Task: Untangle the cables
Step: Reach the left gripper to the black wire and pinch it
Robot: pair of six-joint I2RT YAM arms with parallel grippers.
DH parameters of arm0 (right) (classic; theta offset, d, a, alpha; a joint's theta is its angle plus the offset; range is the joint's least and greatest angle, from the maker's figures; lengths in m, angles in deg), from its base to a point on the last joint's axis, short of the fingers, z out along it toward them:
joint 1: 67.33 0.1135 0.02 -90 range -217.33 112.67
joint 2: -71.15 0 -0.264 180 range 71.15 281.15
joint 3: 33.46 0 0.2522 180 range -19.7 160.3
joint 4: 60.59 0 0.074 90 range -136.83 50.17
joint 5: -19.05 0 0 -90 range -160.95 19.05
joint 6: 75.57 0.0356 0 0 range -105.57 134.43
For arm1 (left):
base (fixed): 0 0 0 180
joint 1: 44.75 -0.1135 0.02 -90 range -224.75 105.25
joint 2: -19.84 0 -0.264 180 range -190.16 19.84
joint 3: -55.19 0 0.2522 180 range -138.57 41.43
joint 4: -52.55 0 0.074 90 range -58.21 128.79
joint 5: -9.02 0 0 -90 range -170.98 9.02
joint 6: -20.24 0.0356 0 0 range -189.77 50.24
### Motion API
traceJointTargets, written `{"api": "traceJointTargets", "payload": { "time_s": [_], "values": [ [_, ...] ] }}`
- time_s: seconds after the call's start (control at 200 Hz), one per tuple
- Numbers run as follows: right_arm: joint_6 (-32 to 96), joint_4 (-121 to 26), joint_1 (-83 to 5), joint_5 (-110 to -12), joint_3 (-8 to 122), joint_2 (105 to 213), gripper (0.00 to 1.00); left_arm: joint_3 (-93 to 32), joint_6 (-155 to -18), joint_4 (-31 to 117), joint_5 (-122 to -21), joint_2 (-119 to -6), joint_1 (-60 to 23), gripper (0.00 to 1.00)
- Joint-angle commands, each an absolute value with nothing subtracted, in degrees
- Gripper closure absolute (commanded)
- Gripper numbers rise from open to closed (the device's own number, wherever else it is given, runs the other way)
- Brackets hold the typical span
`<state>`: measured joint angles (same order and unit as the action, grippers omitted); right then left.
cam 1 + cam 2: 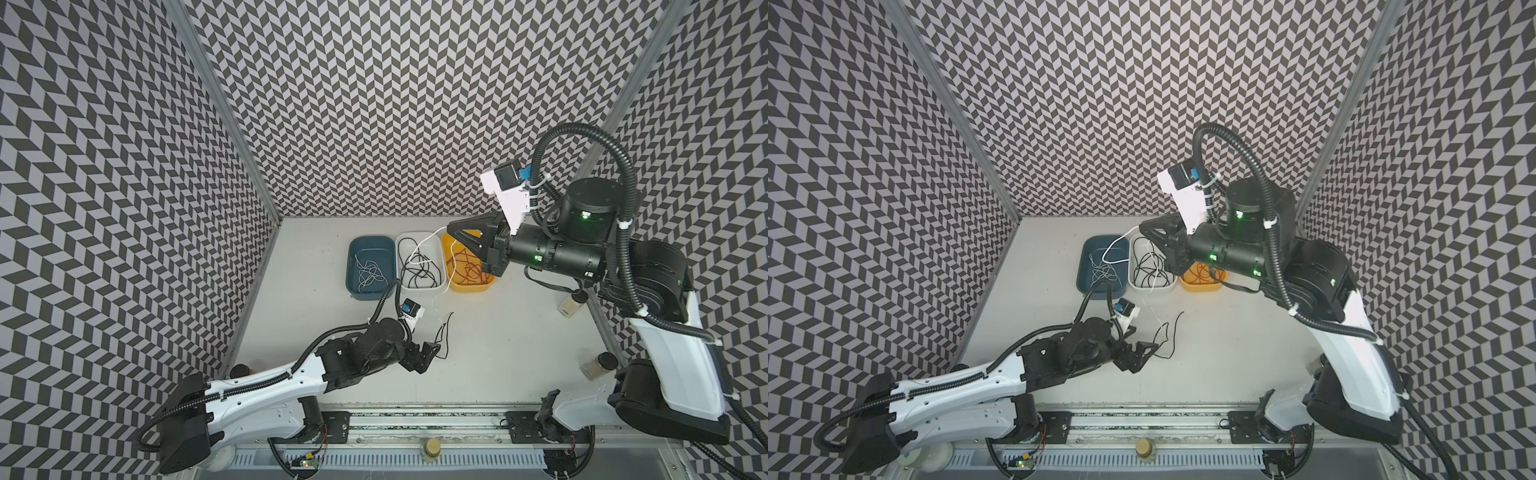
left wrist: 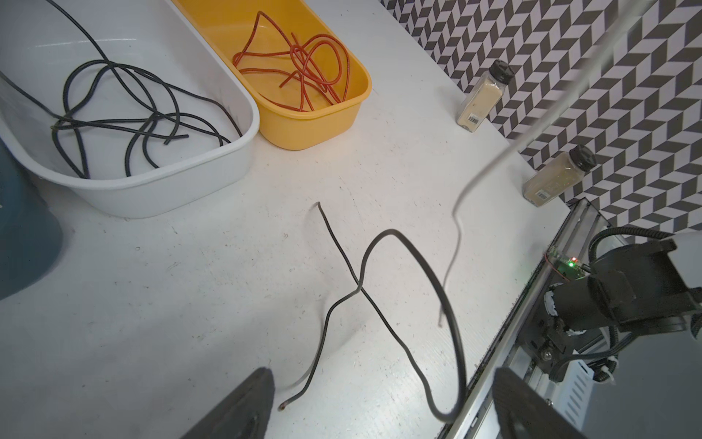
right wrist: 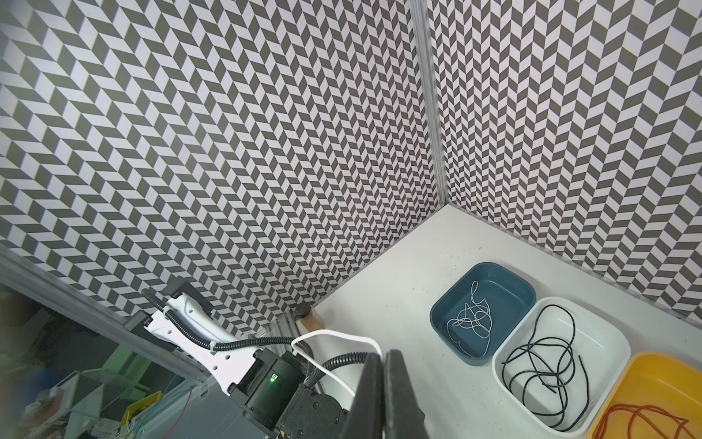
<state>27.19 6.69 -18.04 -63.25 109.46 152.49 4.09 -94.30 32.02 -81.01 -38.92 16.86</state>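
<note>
The right hand [image 3: 383,353] was clenched on the limp, light white cable [image 3: 334,334] above the table [image 2: 190,285], while the unclenched left hand [image 2: 381,372] straddled the loose black cable [image 2: 383,233] there, likely best pinched near an end.

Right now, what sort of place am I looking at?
Probably a lab robot cell, not a home: chevron-patterned walls box in a white table, a metal mounting rail runs along its front, and cables lie in coloured tubs.
</note>
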Motion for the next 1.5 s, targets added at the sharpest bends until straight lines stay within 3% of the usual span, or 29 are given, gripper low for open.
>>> {"api": "traceJointTargets", "payload": {
  "time_s": [0.0, 0.125, 0.27, 0.366, 0.761, 1.137, 1.332, 1.497],
  "values": [
    [27.66, 2.51, -17.68, -61.94, 108.59, 150.38, 1.0, 2.06, -93.58, 35.06, -81.91, -40.28, 17.22, 0.19],
    [27.78, 2.3, -17.68, -62.03, 108.07, 149.83, 1.0, 1.35, -93.82, 35.95, -80.96, -42.33, 17.21, 0.36],
    [27.66, 2.2, -17.68, -62.02, 107.69, 149.58, 1.0, 1.83, -94.44, 37.26, -80.48, -43.52, 17.23, 0.35],
    [27.56, 2.06, -17.73, -62.05, 107.18, 149.38, 1.0, 1.5, -94.64, 37.63, -80.4, -43.95, 17.21, 0.4],
    [26.41, 0.61, -17.69, -67.52, 103.11, 146.49, 1.0, 1.26, -94.64, 34.09, -81.25, -41.67, 17.15, 1.0],
    [25.14, -3.58, -20.49, -89.0, 88.05, 139.88, 1.0, -0.5, -97.79, 22.37, -79.49, -31.78, 17.21, 1.0],
    [31.35, -3.06, -32.0, -89.79, 76.93, 135.18, 1.0, -1.67, -98.68, 12.33, -81.85, -23.39, 17.16, 1.0],
    [32.29, -3.44, -36.68, -89.48, 69.66, 132.03, 1.0, -3.77, -98.68, 3.39, -85.01, -17.29, 17.13, 1.0]
  ]
}}
